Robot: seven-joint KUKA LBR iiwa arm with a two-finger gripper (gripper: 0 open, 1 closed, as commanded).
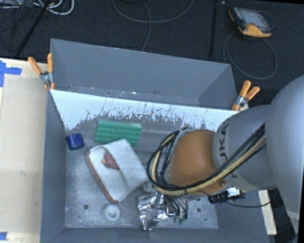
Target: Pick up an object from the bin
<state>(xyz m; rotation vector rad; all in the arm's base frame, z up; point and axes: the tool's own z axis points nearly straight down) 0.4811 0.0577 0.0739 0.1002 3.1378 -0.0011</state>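
Jaws apart or together, I cannot tell; just left of them a white tray [129, 161] lies, long axis slanting toward them

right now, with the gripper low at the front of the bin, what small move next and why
Probably a short slide toward the view's left: the gripper sits low at the front of the grey metal bin, and the small white round disc lies close on that side, clear of the white rectangular tray, so it looks the easiest pick.
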